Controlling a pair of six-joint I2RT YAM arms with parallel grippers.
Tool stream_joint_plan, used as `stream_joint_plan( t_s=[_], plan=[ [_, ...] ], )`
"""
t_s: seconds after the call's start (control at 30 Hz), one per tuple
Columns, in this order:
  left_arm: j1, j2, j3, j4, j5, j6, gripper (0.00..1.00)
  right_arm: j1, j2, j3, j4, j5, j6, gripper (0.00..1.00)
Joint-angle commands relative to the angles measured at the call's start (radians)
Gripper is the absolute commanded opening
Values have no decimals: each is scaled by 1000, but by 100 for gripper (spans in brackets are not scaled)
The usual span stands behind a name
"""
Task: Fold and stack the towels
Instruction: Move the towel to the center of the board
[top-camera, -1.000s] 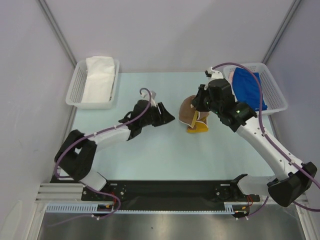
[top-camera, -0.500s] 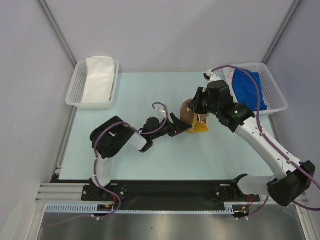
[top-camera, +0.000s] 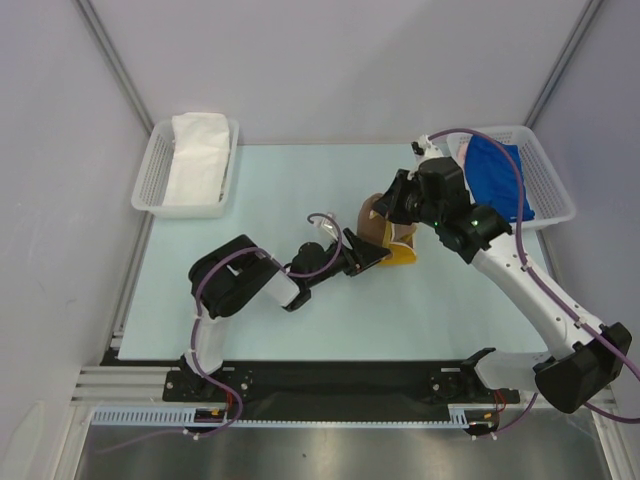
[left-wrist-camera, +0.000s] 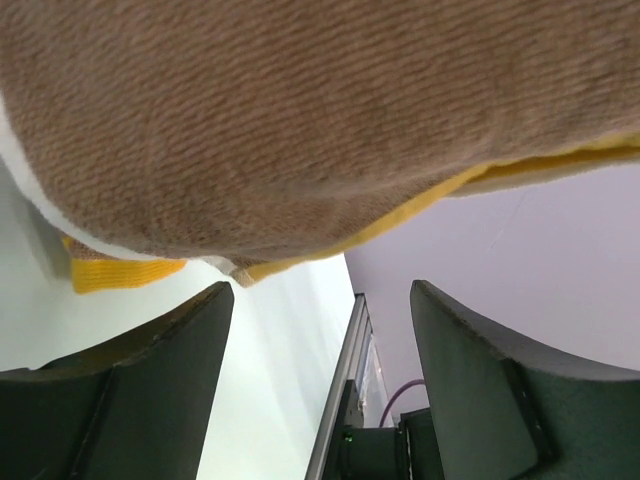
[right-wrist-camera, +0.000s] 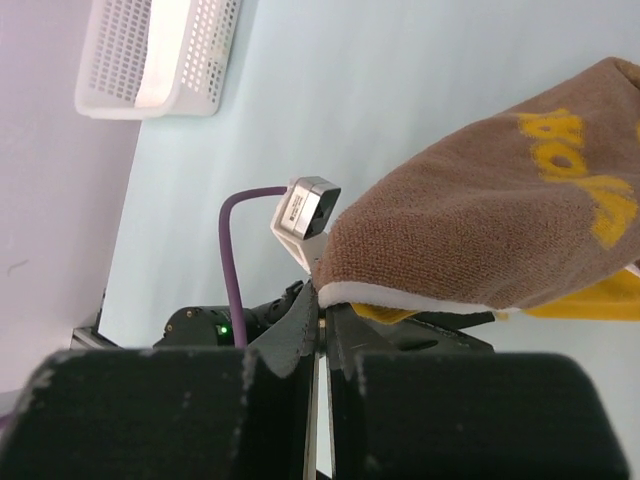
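Observation:
My right gripper (top-camera: 392, 208) is shut on an edge of the brown towel (top-camera: 385, 232), which has yellow lettering and a yellow underside, and holds it lifted above the table's middle. In the right wrist view the towel (right-wrist-camera: 480, 240) hangs from my closed fingertips (right-wrist-camera: 325, 300). My left gripper (top-camera: 372, 253) is open and reaches in low under the towel's near edge; in the left wrist view the brown cloth (left-wrist-camera: 300, 130) fills the top above my spread fingers (left-wrist-camera: 150, 370). A white towel (top-camera: 196, 158) lies in the left basket. A blue towel (top-camera: 497, 175) lies in the right basket.
A white mesh basket (top-camera: 150, 180) stands at the back left and another (top-camera: 548, 180) at the back right. The table surface (top-camera: 250, 200) is pale green. The walls close in on both sides.
My left arm swung from the table's left toward the middle and pushed its open gripper under the brown towel. My right gripper kept hold of the towel, nearly still.

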Motion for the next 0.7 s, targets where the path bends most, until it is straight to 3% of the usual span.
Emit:
stream_joint_plan(
  t_s=[0.0,0.43,0.67],
  plan=[
    [-22,-1,-14,217,-64,-37,77,-6,-27,59,36,-18,19,0],
    [-39,51,-25,391,-180,-68,80,2,-46,50,56,-50,61,0],
    [-39,57,17,420,-208,-66,74,5,-58,36,54,-53,68,0]
  ],
)
